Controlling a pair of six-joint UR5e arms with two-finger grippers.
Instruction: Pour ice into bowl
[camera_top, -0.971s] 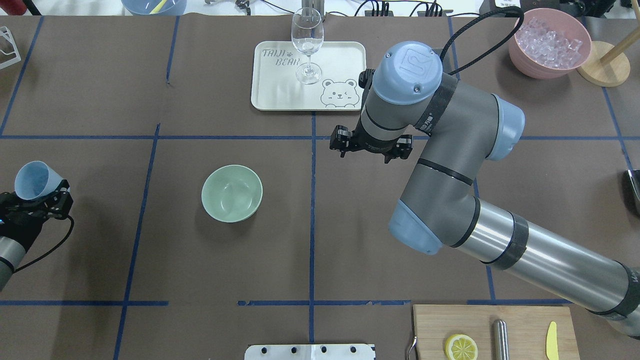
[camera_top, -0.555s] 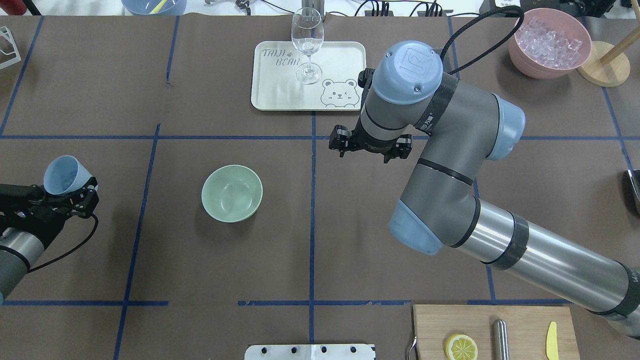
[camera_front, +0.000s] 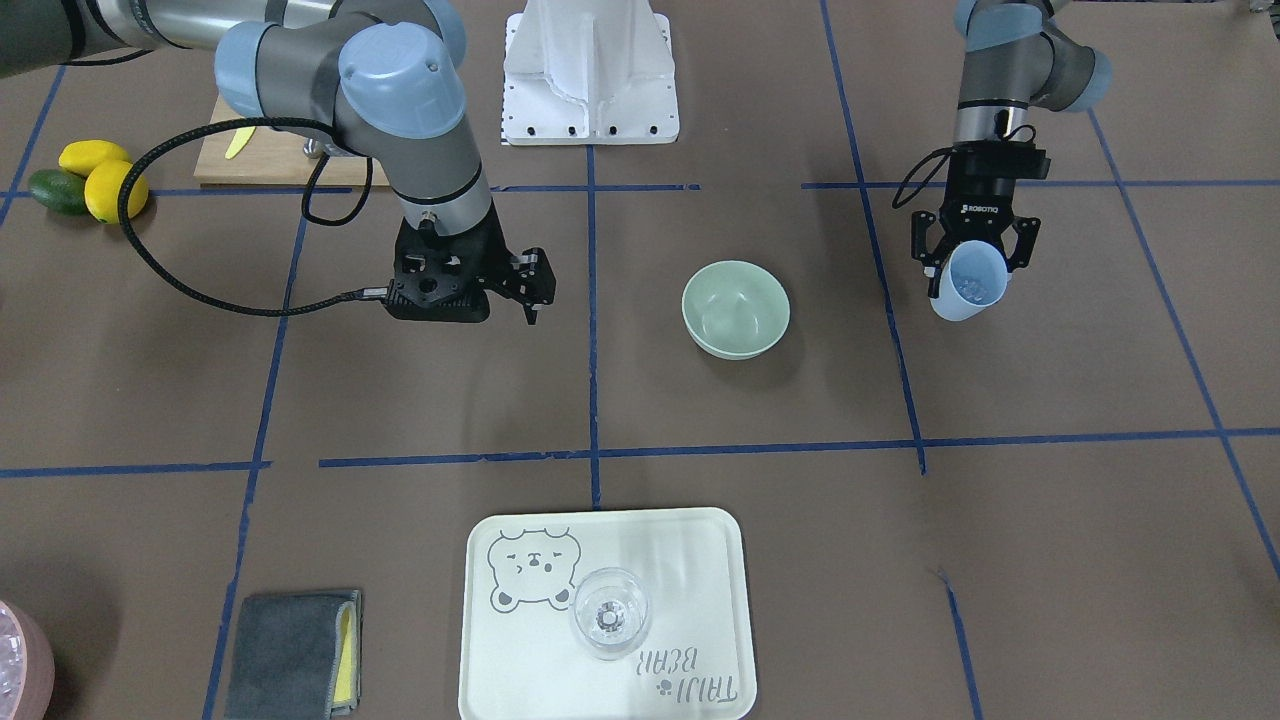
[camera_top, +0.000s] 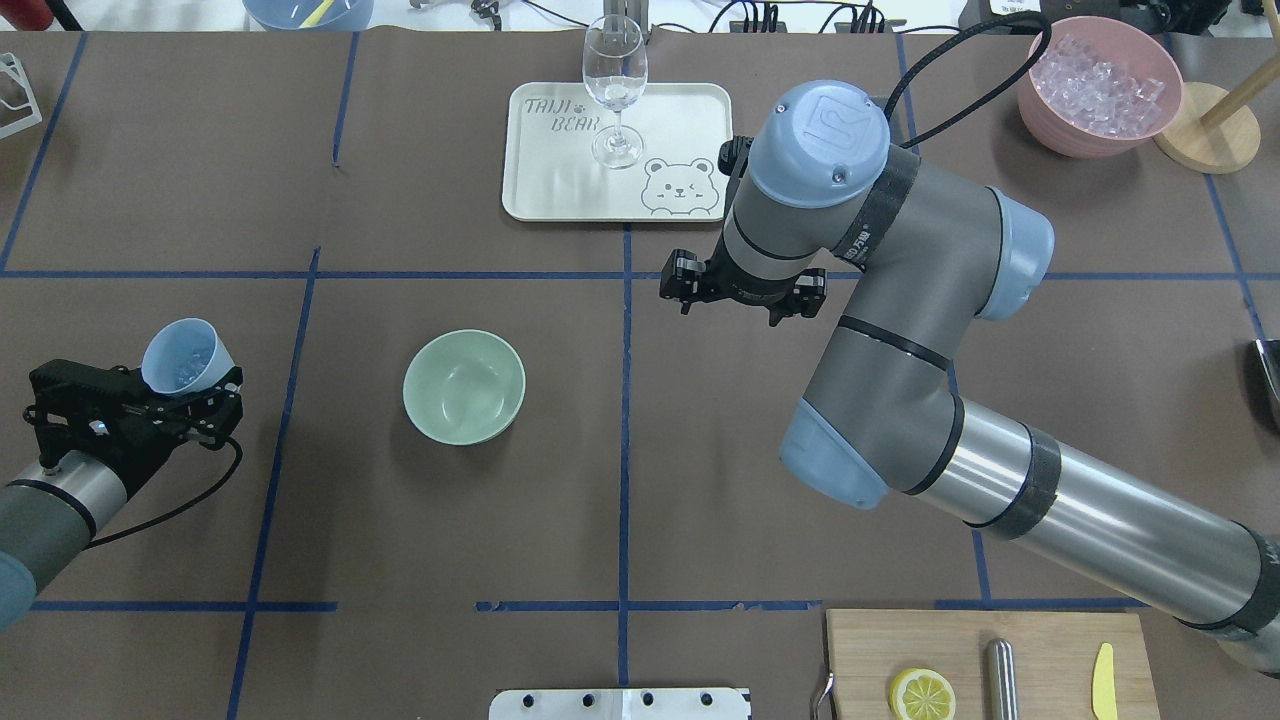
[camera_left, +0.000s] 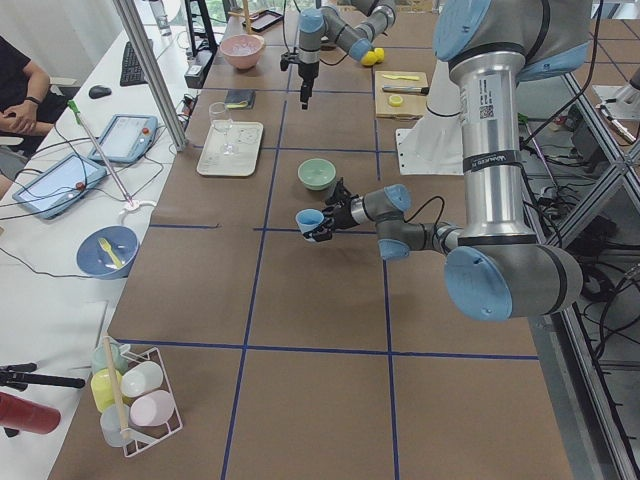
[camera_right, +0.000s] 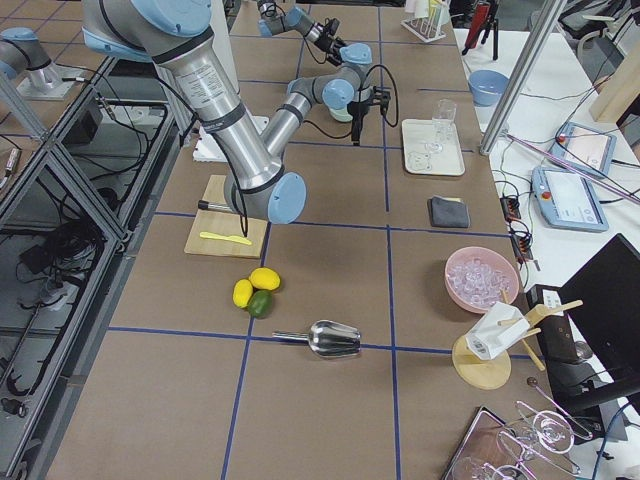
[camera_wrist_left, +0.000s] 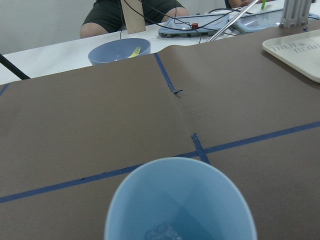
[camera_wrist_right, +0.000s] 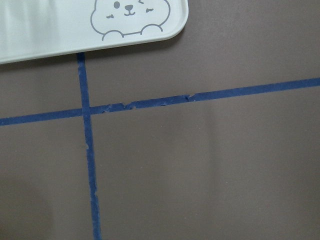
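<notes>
The pale green bowl (camera_top: 464, 387) stands empty near the table's middle; it also shows in the front view (camera_front: 735, 310). My left gripper (camera_top: 190, 388) is shut on a light blue cup (camera_top: 185, 357), held above the table to the left of the bowl and apart from it. A few clear ice cubes (camera_wrist_left: 162, 232) lie in the cup's bottom. In the front view the cup (camera_front: 968, 288) hangs tilted below the gripper (camera_front: 975, 262). My right gripper (camera_front: 537, 290) is open and empty, pointing down to the right of the bowl.
A cream bear tray (camera_top: 560, 190) with a wine glass (camera_top: 614, 90) sits behind the bowl. A pink bowl of ice (camera_top: 1100, 85) stands at the back right. A cutting board (camera_top: 985, 665) with a lemon half, a scoop (camera_right: 330, 340) and a grey cloth (camera_front: 295, 650) lie at the edges.
My left gripper has carried the blue cup to the right, closer to the green bowl. The right arm has barely moved.
</notes>
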